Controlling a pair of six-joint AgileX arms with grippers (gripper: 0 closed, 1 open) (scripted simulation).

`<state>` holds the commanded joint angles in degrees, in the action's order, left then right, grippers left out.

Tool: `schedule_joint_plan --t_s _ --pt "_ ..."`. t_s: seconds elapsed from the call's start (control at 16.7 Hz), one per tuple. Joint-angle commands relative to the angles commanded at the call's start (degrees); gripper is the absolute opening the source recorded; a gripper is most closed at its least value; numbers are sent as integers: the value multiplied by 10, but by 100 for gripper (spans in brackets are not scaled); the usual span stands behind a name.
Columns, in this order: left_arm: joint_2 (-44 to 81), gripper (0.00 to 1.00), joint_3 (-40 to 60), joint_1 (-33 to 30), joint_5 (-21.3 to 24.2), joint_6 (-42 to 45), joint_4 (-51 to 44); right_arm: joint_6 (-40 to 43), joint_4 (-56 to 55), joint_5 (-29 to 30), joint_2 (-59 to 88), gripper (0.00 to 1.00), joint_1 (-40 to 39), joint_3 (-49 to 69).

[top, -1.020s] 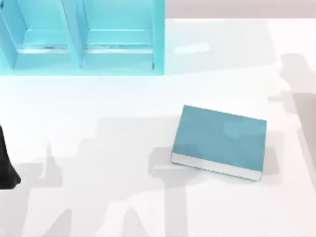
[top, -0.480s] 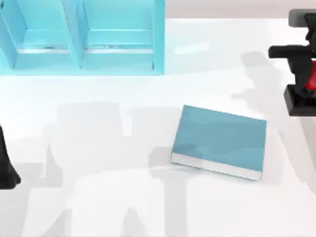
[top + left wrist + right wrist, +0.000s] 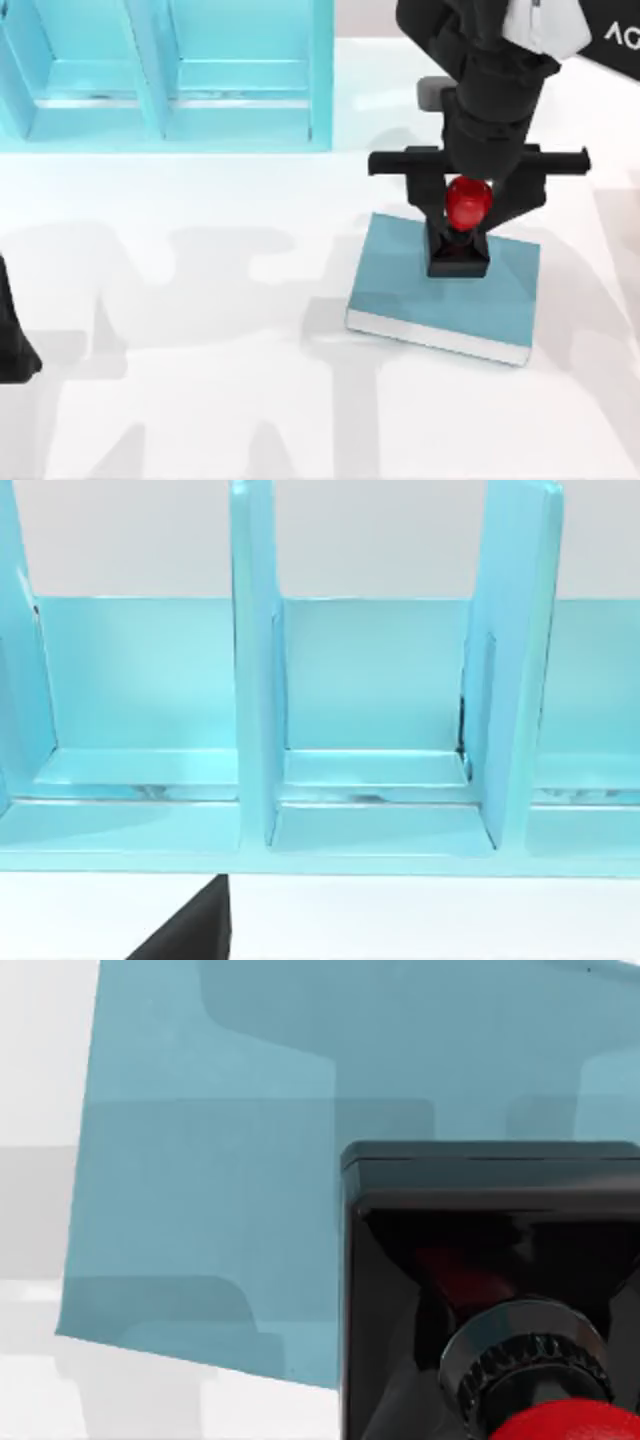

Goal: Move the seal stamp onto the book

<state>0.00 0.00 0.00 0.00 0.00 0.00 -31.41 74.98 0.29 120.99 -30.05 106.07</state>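
Seal stamp (image 3: 461, 232), clamped in the right jaws (image 3: 467, 205), hangs over the book (image 3: 400, 280).

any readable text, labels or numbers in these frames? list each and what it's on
"AC": partial white lettering, cut off by the frame edge, on the right arm's black link at the top view's upper right corner; the rest is out of frame.
No text on the book, the seal stamp, the light-blue shelf unit or the table.
No lettering shows in either wrist view.
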Motion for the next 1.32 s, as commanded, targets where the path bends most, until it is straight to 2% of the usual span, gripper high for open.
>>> schedule_joint_plan --t_s 0.66,1.32 --pt "0 100 0 0 0 0 0 0 11 0 0 0 0 11" --pt "0 100 0 0 0 0 0 0 11 0 0 83 0 11"
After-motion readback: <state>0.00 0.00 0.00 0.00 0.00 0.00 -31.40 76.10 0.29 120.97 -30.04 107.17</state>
